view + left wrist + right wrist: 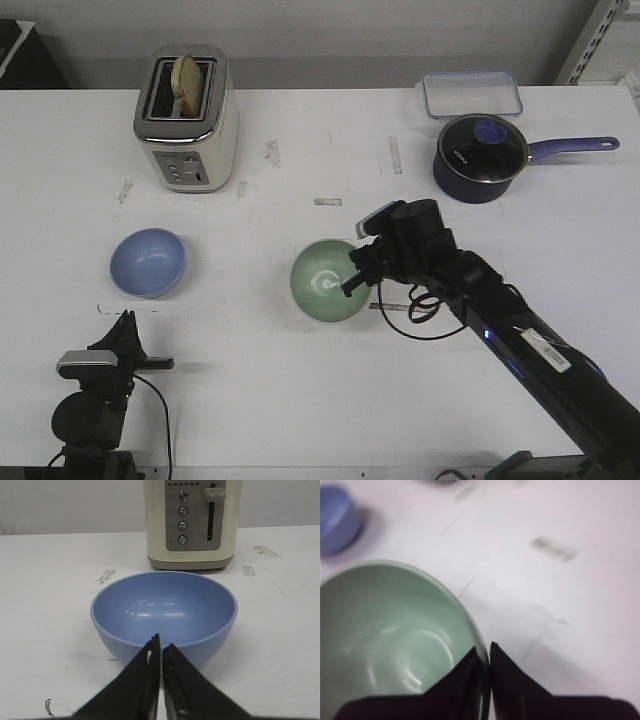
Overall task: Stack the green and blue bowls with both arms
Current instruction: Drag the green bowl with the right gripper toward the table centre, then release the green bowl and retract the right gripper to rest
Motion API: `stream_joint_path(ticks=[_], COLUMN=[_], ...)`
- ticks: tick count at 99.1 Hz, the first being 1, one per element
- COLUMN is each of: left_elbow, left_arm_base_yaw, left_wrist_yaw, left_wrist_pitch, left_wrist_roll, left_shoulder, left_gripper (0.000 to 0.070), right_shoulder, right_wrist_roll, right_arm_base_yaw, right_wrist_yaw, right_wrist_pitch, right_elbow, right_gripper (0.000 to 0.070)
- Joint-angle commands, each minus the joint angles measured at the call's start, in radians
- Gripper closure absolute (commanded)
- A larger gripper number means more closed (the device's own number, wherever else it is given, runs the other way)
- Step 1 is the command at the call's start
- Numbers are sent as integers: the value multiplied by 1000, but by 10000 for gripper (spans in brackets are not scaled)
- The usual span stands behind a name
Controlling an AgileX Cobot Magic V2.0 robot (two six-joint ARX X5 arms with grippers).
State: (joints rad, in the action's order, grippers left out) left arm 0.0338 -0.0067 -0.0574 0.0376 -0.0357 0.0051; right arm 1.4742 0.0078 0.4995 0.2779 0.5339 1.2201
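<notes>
The periwinkle blue bowl (148, 262) stands upright on the white table at the left; it fills the left wrist view (164, 607). My left gripper (125, 322) (161, 645) is shut and empty, low over the table, its tips just short of the blue bowl's near wall. The mint green bowl (322, 280) (390, 640) is at the table's middle. My right gripper (355, 275) (486, 652) is shut on its right rim, one finger inside and one outside. The green bowl is held up off the table. The blue bowl shows blurred in the right wrist view (335, 520).
A cream toaster (187, 118) (192, 522) with a bread slice stands behind the blue bowl. A dark lidded saucepan (480, 157) with a purple handle and a clear lidded box (471, 95) stand at the back right. Black cables loop beside the right arm.
</notes>
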Motion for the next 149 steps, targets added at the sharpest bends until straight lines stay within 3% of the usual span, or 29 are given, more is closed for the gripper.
stream_joint_path(ticks=[1, 61, 67, 80, 85, 100, 109, 123, 136, 142, 149], left_elbow=[-21, -21, -21, -21, -21, -21, -21, -21, -21, -21, -21], left_arm_base_yaw=[2, 2, 2, 2, 2, 2, 2, 2, 2, 2, 2], left_wrist_yaw=[-2, -2, -2, -2, -2, -2, -2, -3, -3, -3, -3], left_wrist_pitch=[9, 9, 9, 10, 10, 10, 10, 11, 14, 13, 13], left_wrist_roll=[2, 2, 2, 2, 2, 2, 2, 2, 2, 2, 2], left_shoulder=[-2, -2, -2, -2, -2, -2, -2, -2, -2, -2, -2], left_gripper=[698, 698, 698, 698, 698, 698, 698, 698, 698, 699, 698], right_shoulder=[45, 228, 228, 226, 220, 180, 127, 19, -65, -101, -137], right_wrist_roll=[14, 14, 14, 15, 14, 14, 14, 15, 13, 3, -9], right_arm_base_yaw=[28, 70, 70, 69, 68, 57, 38, -21, -117, -181, -248], right_wrist_yaw=[-23, -19, -14, -13, -15, -17, -20, -37, -139, -174, -178], right_wrist_pitch=[-6, -4, -6, -4, -1, 5, 5, -19, 27, 69, 94], right_elbow=[12, 11, 12, 16, 21, 60, 84, 91, 90, 81, 53], right_gripper=[696, 677, 585, 233, 192, 196, 241, 438, 654, 696, 696])
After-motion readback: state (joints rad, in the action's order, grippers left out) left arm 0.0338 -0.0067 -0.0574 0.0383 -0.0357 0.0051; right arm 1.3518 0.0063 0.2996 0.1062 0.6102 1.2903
